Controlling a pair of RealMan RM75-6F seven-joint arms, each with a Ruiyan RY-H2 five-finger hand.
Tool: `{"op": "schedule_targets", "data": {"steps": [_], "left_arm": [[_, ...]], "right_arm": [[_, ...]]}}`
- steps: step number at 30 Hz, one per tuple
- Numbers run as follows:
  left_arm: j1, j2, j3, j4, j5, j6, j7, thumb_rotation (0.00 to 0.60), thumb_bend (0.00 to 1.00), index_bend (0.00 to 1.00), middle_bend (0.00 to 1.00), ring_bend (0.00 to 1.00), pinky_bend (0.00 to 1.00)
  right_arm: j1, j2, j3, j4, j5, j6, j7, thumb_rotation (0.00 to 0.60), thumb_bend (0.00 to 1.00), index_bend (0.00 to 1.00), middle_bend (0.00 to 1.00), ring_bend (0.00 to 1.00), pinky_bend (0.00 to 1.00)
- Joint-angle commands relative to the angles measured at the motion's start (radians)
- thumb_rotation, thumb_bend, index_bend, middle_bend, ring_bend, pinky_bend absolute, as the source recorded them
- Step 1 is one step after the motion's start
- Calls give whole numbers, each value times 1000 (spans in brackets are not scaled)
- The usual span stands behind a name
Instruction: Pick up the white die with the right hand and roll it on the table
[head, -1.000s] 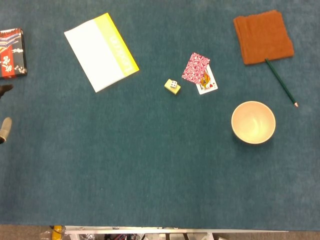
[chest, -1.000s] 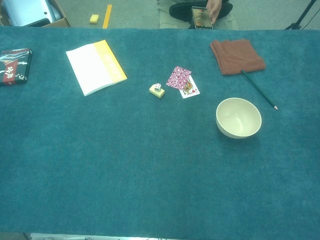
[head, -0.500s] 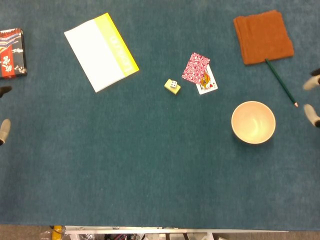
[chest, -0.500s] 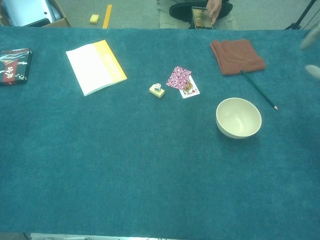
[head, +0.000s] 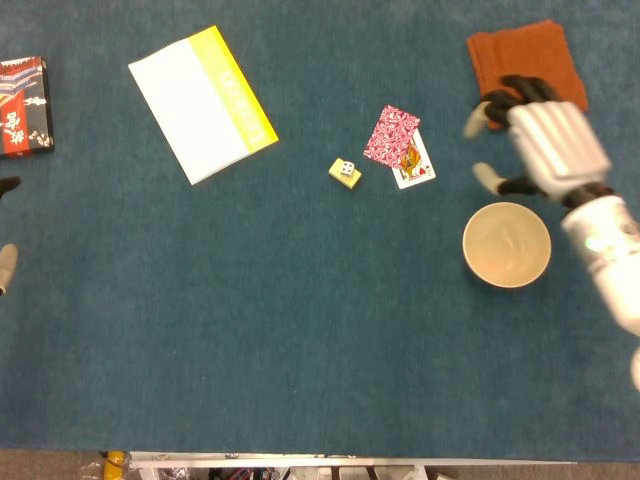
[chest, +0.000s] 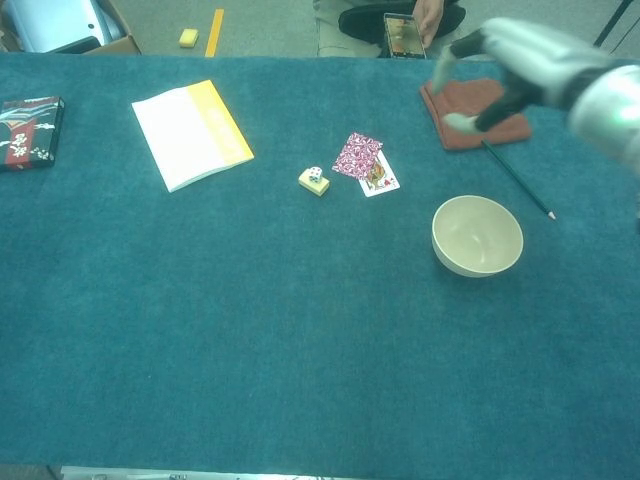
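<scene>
The white die (head: 346, 170) lies on a small yellow block near the table's middle, just left of two playing cards; the chest view shows the die (chest: 315, 177) in the same spot. My right hand (head: 535, 140) hovers open with spread fingers over the orange cloth, well to the right of the die and holding nothing. In the chest view the right hand (chest: 505, 70) hangs above the cloth's far side. Only fingertips of my left hand (head: 4, 262) show at the left edge, apart and with nothing between them.
A cream bowl (head: 507, 244) stands just below the right hand. Playing cards (head: 398, 146) lie between die and hand. An orange cloth (head: 520, 50) and a green pencil (chest: 517, 180) are at right. A white-yellow booklet (head: 202, 103) and a black-red box (head: 22, 106) are at left.
My right hand has come in from the right edge and moved left, now over the cloth and pencil. The left fingertips stay at the left edge. The die has not moved.
</scene>
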Motion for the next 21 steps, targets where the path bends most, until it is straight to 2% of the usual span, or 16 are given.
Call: {"op": "schedule_targets", "data": {"steps": [1, 11, 21], "left_arm": [[3, 3, 1, -2, 2, 4, 3, 600, 410, 183, 271, 173, 150], [3, 5, 1, -3, 3, 3, 10, 600, 410, 183, 271, 173, 150], [4, 6, 0, 6, 4, 8, -1, 600, 410, 183, 271, 173, 149]], "right_arm": [[81, -80, 7, 69, 78, -32, -51, 600, 291, 421, 305, 100, 105], [210, -227, -31, 169, 165, -8, -135, 600, 235, 422, 305, 100, 106], [318, -402, -59, 349, 250, 28, -238, 600, 202, 422, 305, 100, 106]]}}
